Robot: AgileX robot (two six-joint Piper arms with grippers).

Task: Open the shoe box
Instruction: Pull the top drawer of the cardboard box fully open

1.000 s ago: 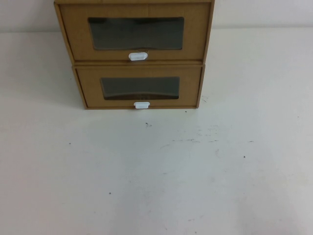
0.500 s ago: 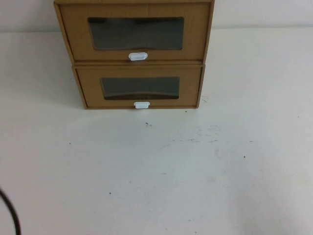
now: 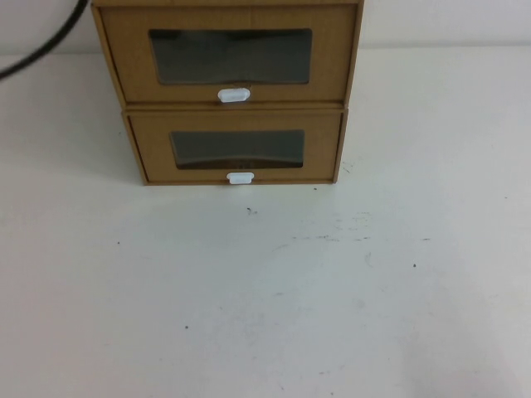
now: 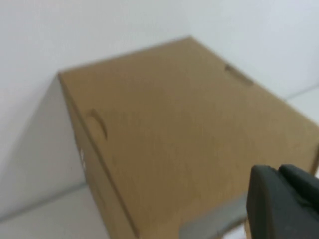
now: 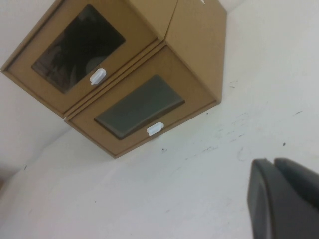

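Brown shoeboxes (image 3: 282,93), two, left end effector (image 4: 277,175) above, right end effector (image 5: 273,168) facing

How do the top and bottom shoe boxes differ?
The top shoe box sits on the bottom shoe box, which rests on the table. The top one's roof is bare; the bottom one's is covered. Both are closed, with white pulls. Left hand hovers above the top box; right hand faces both fronts.

This looks like a bare test room or lab: a scuffed white table (image 3: 265,315), a blank white wall (image 3: 448,21), two stacked cardboard boxes (image 3: 232,116) and a loose black cable (image 3: 51,43).
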